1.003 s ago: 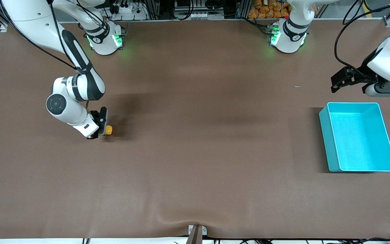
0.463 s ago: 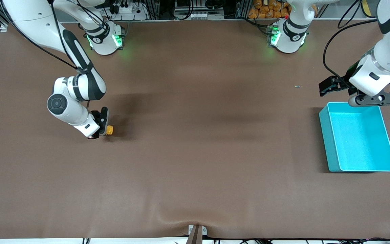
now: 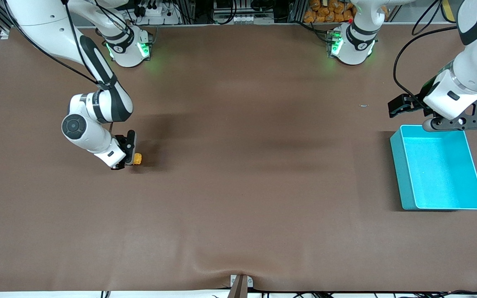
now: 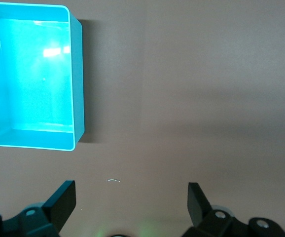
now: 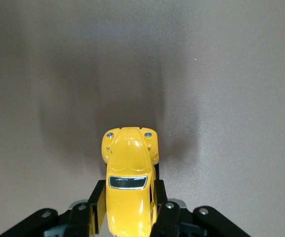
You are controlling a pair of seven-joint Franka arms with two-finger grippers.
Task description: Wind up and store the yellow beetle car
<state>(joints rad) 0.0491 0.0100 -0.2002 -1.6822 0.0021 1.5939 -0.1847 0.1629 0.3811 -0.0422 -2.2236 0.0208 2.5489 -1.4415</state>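
Note:
The yellow beetle car (image 3: 137,159) is on the brown table toward the right arm's end. My right gripper (image 3: 131,157) is shut on it, low at the table. In the right wrist view the car (image 5: 128,185) sits between the two black fingers (image 5: 94,207), nose pointing away from the wrist. The turquoise bin (image 3: 396,165) stands toward the left arm's end and holds nothing; it also shows in the left wrist view (image 4: 78,98). My left gripper (image 3: 396,108) is open and holds nothing, in the air above the table beside the bin's corner that is farther from the front camera.
A tiny pale speck (image 3: 364,105) lies on the table between the left arm's base and the bin; it shows in the left wrist view (image 4: 113,180). A small clamp (image 3: 240,283) sits at the table's front edge.
My right gripper has slid the car a little toward the left arm's end of the table. My left arm has swung in from the table's end and now hangs by the bin's corner.

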